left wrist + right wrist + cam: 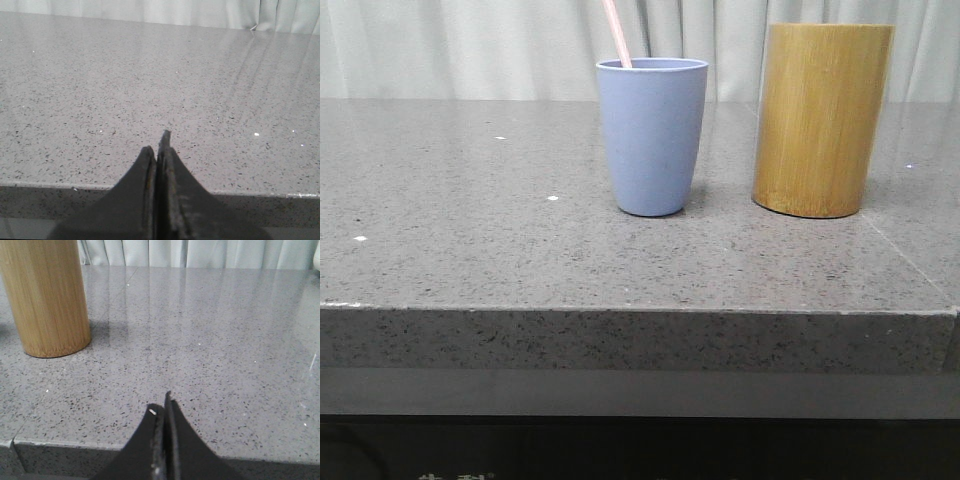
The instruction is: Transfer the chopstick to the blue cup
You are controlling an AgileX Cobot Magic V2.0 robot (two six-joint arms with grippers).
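Note:
The blue cup [652, 135] stands upright in the middle of the grey stone table in the front view. A pale pink chopstick [616, 32] leans out of the cup toward the upper left; only its upper end shows. Neither arm shows in the front view. My left gripper [158, 142] is shut and empty, low over the table's front edge, with only bare table ahead of it. My right gripper [164, 402] is shut and empty at the table's front edge, with the bamboo holder [45, 295] ahead of it to the left.
The tall tan bamboo cylinder holder [822, 118] stands upright right of the blue cup, a small gap between them. The grey speckled table [470, 260] has its front edge near the camera. White curtains hang behind it.

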